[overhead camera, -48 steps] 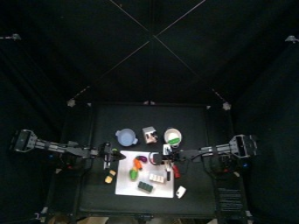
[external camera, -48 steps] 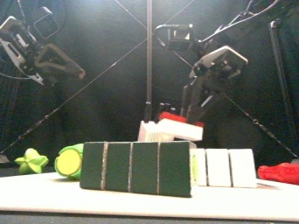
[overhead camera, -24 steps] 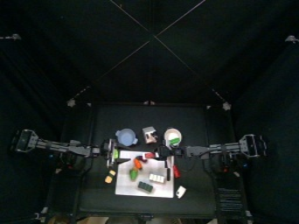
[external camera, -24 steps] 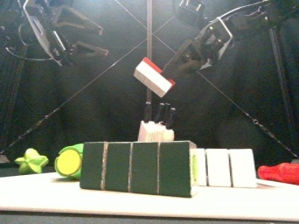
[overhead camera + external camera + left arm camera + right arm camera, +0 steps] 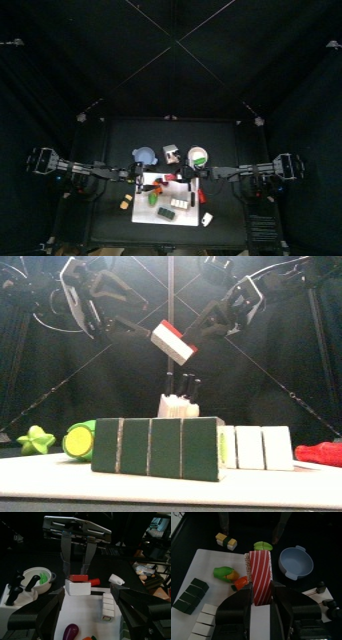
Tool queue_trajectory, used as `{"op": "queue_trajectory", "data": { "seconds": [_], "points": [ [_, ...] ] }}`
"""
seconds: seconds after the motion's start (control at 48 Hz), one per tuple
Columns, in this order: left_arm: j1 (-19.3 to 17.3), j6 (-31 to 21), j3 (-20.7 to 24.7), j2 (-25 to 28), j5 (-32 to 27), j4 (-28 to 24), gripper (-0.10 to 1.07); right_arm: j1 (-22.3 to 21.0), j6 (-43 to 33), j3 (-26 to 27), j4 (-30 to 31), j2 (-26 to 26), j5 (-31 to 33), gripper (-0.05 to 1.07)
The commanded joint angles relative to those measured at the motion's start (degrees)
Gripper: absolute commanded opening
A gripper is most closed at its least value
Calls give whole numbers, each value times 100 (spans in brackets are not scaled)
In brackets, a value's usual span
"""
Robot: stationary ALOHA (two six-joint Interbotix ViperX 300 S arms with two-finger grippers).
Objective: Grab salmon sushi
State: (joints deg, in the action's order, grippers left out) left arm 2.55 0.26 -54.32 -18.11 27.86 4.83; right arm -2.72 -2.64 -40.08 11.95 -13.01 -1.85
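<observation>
High in the middle of the front view, the right gripper [image 5: 189,336] has its jaws clamped on the salmon sushi [image 5: 173,341], a red-topped white block held tilted and well clear of the worktop [image 5: 160,488], probably so it clears the other pieces. The left gripper [image 5: 123,324], upper left, hangs just beside it with jaws spread wide and empty, perhaps ready to receive it.

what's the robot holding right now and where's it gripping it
The right gripper holds the salmon sushi across its long sides, lifted off the table. The left gripper is open, holding nothing.
</observation>
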Motion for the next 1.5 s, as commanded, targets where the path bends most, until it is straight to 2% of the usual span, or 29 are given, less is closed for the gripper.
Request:
{"op": "queue_trajectory", "data": {
  "seconds": [0.0, 0.354, 0.75, 1.271, 1.479],
  "points": [
    [-70, 9, 193, 132, 0, -18, 103, -26, -9, 149, -9, -44, -53, 42],
    [-325, 18, 387, 483, -44, -9, 103, -26, -9, 237, -9, 105, -62, 42],
    [-316, 18, 659, 905, -343, -105, 103, -35, -9, 290, -9, 158, -62, 42],
    [-334, 18, 668, 896, -360, -149, 103, -70, 0, 255, 9, 202, -18, 42],
    [-334, 18, 501, 694, -325, -141, 103, -97, 0, 167, 0, 185, 70, 42]
  ]
}}
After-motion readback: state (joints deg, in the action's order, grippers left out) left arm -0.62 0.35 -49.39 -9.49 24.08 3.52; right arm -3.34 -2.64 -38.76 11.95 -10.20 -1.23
